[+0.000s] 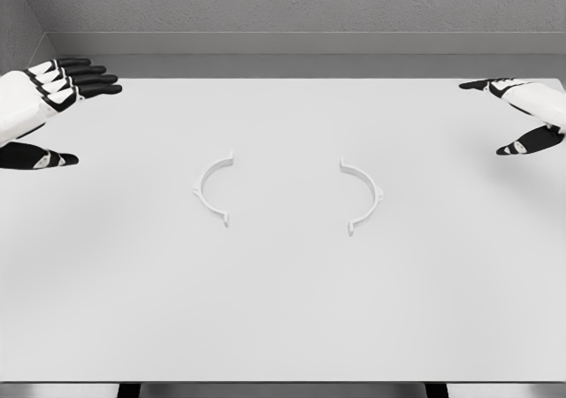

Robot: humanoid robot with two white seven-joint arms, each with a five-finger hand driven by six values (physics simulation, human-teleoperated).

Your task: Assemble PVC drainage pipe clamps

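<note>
Both hands are up and spread wide, holding nothing: the left hand hovers off the far left corner of the white table, the right hand off its far right corner, each well apart from the parts. That looks like a ready stance, palms turned inward.

Near the table's middle lie two white half-rings, flat on the surface. The left half-ring bulges left and the right half-ring bulges right, so their open sides face each other across a bare gap. Each one's ends line up roughly front to back, seemingly set out to slide together into one clamp.
</note>
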